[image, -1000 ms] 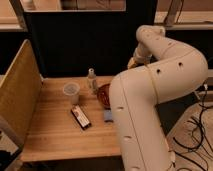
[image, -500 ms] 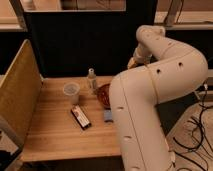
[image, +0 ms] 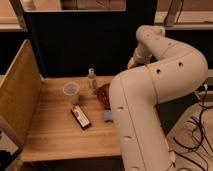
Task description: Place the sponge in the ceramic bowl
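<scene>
The light-blue sponge [image: 107,116] lies flat on the wooden table [image: 55,135], its right side hidden by my white arm. Just behind it sits the red-orange ceramic bowl [image: 103,93], also half covered by the arm. My arm rises on the right, bends at the top and comes down again. Its gripper [image: 133,63] hangs above and to the right of the bowl, mostly behind the thick white link. It is well apart from the sponge.
A clear plastic cup [image: 71,92] stands left of the bowl and a small clear bottle [image: 91,79] behind it. A black packet with red marks [image: 80,117] lies left of the sponge. A tall wooden panel [image: 17,100] walls the table's left side. Cables [image: 192,145] lie on the floor at right.
</scene>
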### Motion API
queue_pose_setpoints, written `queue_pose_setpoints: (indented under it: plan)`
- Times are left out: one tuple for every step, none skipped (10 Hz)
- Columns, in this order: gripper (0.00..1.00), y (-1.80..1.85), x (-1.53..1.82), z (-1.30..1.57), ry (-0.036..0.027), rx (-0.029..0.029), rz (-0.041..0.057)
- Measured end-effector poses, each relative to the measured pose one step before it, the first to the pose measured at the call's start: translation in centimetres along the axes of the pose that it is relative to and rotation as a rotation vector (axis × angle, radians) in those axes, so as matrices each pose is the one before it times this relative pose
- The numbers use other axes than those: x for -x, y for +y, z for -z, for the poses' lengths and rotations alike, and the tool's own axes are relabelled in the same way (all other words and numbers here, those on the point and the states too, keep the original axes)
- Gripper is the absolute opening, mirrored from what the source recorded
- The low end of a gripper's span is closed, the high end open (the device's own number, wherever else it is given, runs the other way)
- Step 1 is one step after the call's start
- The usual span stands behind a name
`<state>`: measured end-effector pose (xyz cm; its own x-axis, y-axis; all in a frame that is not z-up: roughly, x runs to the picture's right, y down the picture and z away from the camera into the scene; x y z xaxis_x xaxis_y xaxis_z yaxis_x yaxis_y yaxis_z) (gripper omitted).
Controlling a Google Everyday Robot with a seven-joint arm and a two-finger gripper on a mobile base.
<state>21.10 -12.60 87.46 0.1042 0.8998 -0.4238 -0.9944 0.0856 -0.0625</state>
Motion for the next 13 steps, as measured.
queue_pose_setpoints:
  plan:
    - [0.63,0.228,-0.127,0.302,-0.01825,0.00712,0.00819]
    - [0.63,0.174,-0.310,0.139,-0.01095,0.00706,0.00755]
    - [0.63,0.409,-0.767,0.298,-0.01859,0.01551,0.01302]
    - [0.63,0.499,-1.312,0.303,-0.01880,0.01822,0.01427]
    - [0.63,0.638,-1.921,0.429,-0.01830,0.01979,0.01595]
    - [0.63,0.581,-2.674,0.393,-0.00822,0.01737,0.01267]
    - [0.63,0.405,-2.378,0.365,-0.00219,0.00942,0.01197]
    - [0.63,0.614,-3.523,0.334,0.00871,0.00743,0.02325]
    - [0.63,0.816,-2.706,0.101,0.01173,0.00409,0.02676]
    - [0.63,0.605,-1.527,-0.053,0.00896,0.00020,0.02004]
    - [0.63,1.060,-1.655,-0.135,0.00997,0.00084,0.03256]
    - [0.63,1.517,-0.900,-0.141,0.00362,0.00867,0.03429]
    - [0.63,1.514,-0.177,-0.116,0.00004,0.01291,0.02783]
